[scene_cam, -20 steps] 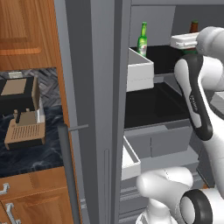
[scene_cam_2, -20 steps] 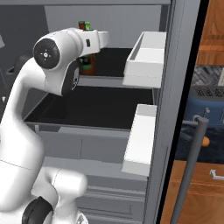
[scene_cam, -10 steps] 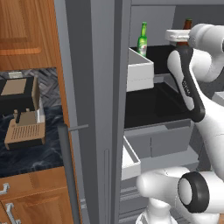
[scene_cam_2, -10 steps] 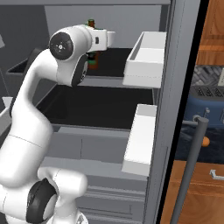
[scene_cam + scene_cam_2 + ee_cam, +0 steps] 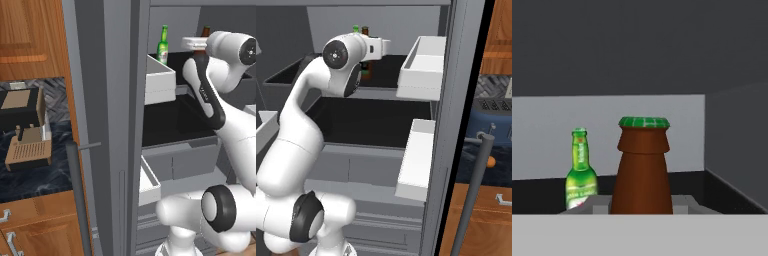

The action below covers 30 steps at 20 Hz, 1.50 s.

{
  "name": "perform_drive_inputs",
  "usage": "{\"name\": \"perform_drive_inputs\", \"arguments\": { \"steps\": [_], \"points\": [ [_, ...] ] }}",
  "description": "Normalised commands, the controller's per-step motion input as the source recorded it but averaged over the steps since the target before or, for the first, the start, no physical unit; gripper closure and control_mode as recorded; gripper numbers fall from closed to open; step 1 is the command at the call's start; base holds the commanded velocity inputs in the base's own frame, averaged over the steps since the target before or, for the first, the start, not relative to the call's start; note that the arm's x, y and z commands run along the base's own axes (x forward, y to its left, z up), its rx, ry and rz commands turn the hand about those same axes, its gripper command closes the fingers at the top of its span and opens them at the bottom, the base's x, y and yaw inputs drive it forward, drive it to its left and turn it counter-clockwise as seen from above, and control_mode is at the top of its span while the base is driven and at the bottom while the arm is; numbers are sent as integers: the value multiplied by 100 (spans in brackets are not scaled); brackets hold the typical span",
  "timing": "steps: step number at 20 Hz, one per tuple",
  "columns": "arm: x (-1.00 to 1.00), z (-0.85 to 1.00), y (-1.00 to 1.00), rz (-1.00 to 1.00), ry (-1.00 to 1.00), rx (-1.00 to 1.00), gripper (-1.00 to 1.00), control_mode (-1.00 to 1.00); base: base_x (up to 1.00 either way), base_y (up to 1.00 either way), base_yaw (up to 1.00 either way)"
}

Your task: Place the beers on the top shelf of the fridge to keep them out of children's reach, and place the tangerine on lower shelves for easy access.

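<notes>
since a second ago the arm has swung deeper into the fridge (image 5: 120, 100), carrying the brown beer bottle (image 5: 642, 170) over the top shelf (image 5: 381, 75). the end effector (image 5: 642, 206) is clamped narrowly on its body. the green beer bottle (image 5: 580, 175) stands ahead and to its left. releasing while tilted, or drifting left, could topple either bottle.

The top shelf (image 5: 175, 62), a black board at upper centre of the left base view, carries the green bottle (image 5: 162, 46) standing upright towards its back. In the hand view that bottle (image 5: 580, 172) stands at lower left on the black board, by the grey back wall. The next shelf (image 5: 376, 122) below, mid-frame in the right base view, is black
</notes>
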Motion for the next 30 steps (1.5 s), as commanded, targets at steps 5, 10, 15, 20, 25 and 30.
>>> {"name": "perform_drive_inputs", "arguments": {
  "steps": [5,10,15,20,25,30],
  "points": [
    [41,-28,0,0,0,0,100,-100,0,0,0],
    [41,-26,0,0,0,0,100,-100,0,0,0],
    [38,-9,-2,0,0,0,100,-100,0,0,0],
    [42,0,-5,0,-1,0,100,-100,0,0,0],
    [43,0,-6,0,-1,0,100,-100,0,0,0],
    [40,0,-11,0,-3,0,100,-100,0,0,0]
  ]
}}
